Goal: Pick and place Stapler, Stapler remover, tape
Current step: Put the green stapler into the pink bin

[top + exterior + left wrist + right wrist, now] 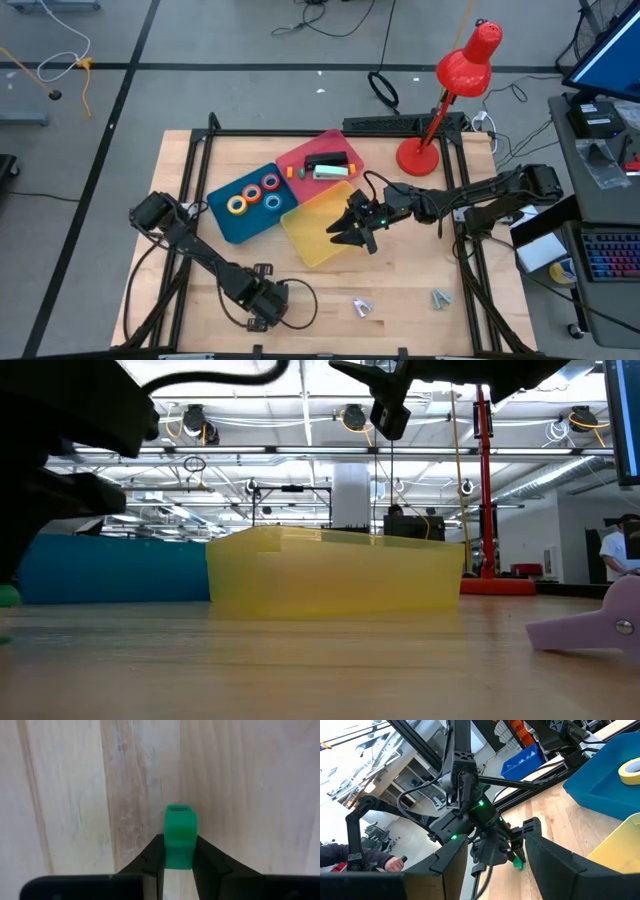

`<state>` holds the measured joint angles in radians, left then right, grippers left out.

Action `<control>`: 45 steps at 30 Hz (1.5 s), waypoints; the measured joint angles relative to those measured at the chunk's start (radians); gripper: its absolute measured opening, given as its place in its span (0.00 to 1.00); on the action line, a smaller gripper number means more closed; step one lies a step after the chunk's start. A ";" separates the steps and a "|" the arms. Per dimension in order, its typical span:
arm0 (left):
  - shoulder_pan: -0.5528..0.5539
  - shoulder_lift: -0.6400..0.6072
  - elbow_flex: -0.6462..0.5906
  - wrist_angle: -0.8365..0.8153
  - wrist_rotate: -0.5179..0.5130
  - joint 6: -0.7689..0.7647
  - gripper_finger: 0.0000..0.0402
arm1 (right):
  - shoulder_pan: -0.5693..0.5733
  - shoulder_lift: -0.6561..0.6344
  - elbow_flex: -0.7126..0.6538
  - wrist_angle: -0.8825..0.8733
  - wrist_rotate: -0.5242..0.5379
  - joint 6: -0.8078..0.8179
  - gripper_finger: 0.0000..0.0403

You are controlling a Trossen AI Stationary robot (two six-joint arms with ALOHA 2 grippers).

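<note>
Left gripper clamped on green staple remover at table's near edge, to lift it. Right gripper hovers apart over yellow tray, waiting.

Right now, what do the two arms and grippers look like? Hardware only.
Both arms are dark, near-black jointed links with black cables looping off them. The left gripper has two dark, wedge-shaped fingers. The right gripper looks the same, with a small green light glowing near its wrist. No visible markings.
</note>
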<state>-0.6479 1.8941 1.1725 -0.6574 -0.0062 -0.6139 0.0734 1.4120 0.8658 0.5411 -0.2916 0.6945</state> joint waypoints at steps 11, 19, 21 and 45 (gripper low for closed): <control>0.151 -0.268 -0.003 -0.103 -0.089 -0.010 0.17 | 0.000 0.000 0.000 0.000 0.000 0.010 0.48; 0.389 -0.498 -0.002 -0.081 -0.390 0.135 0.17 | 0.000 -0.003 0.000 0.005 -0.001 -0.041 0.48; 0.476 -0.512 -0.001 -0.066 -0.392 0.171 0.17 | -0.001 -0.019 0.000 -0.007 -0.001 -0.080 0.48; 0.967 -0.155 0.091 0.156 0.006 0.231 0.17 | -0.101 -0.675 -0.325 -0.341 0.272 -0.333 0.48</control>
<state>0.3188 1.7389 1.2639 -0.5017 -0.0005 -0.3826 -0.0277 0.7366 0.5403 0.1997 -0.0201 0.3619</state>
